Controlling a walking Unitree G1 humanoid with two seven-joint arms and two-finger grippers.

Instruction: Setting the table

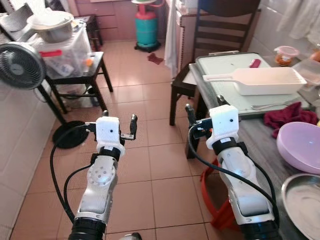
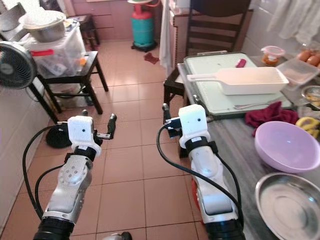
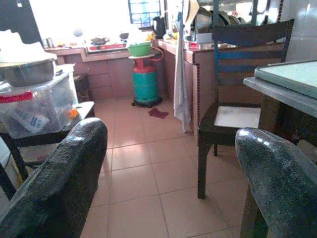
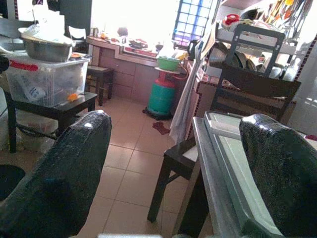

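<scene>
Over the tiled floor (image 1: 145, 165), short of the table (image 2: 235, 145), both arms are held forward with nothing carried. The left gripper (image 1: 114, 128) is raised over bare floor, its fingers (image 3: 59, 178) spread apart with only the room seen between them. The right gripper (image 1: 205, 112) is poised just beside the table's near-left edge, its fingers (image 4: 64, 173) likewise parted and empty.

On the table, a purple bowl (image 2: 287, 146) is set toward the near edge, with a steel bowl (image 2: 290, 205) at the near corner below it. A maroon cloth (image 2: 270, 116) is bunched just beyond the purple bowl, and a fork (image 2: 252, 105) is laid by the front edge of a pale green tray (image 2: 210, 95), on which a white rectangular dish (image 2: 247, 80) is resting. A dark wooden chair (image 2: 210, 30) is drawn up at the table's far end.

The step in hand is judged to be the approach, no tableware having been gripped. A turn toward the table and a reach by the right arm to the nearest bowl would be called for next.
</scene>
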